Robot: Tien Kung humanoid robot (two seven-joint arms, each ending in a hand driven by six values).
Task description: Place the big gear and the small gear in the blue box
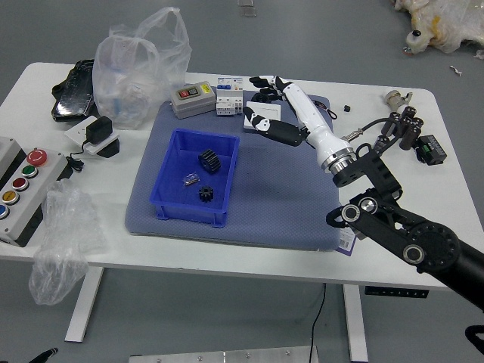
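Note:
My right hand (262,104) is over the mat's back part, right of the blue box, with fingers spread and nothing held. Inside the blue box (168,203) lie a bigger dark gear (209,161) near the right wall and a smaller black gear (206,194) closer to the front, a short distance apart. Some small clear or metallic pieces (190,179) lie left of them in the box. Of my left hand nothing certain shows; a small dark tip is at the picture's lower left corner.
The box stands on a grey-blue mat (287,204). Behind are a grey device (193,99), white modules (229,97) and a plastic bag (140,68). At left is a button panel (30,181); at right stand dark cylinders (408,128). A purple and white card (346,240) lies at the mat's front right.

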